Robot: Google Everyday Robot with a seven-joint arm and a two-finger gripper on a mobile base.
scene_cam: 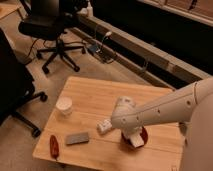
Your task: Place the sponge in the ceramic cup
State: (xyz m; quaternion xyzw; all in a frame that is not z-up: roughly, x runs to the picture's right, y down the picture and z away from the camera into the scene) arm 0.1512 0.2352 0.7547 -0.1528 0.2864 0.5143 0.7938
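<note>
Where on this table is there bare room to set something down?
Bare: the far half of the table, behind the white cup. Crowded: the near side, with grey pad, white block, and gripper over the red dish.

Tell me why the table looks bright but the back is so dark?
Camera view: light lands on the wooden table, where the gripper hangs at the red container; same view: the back wall lies in shadow.

Your gripper, smooth white plastic, sits low over the matt pale wood table. Left of it, the cup looks smooth and white.
</note>
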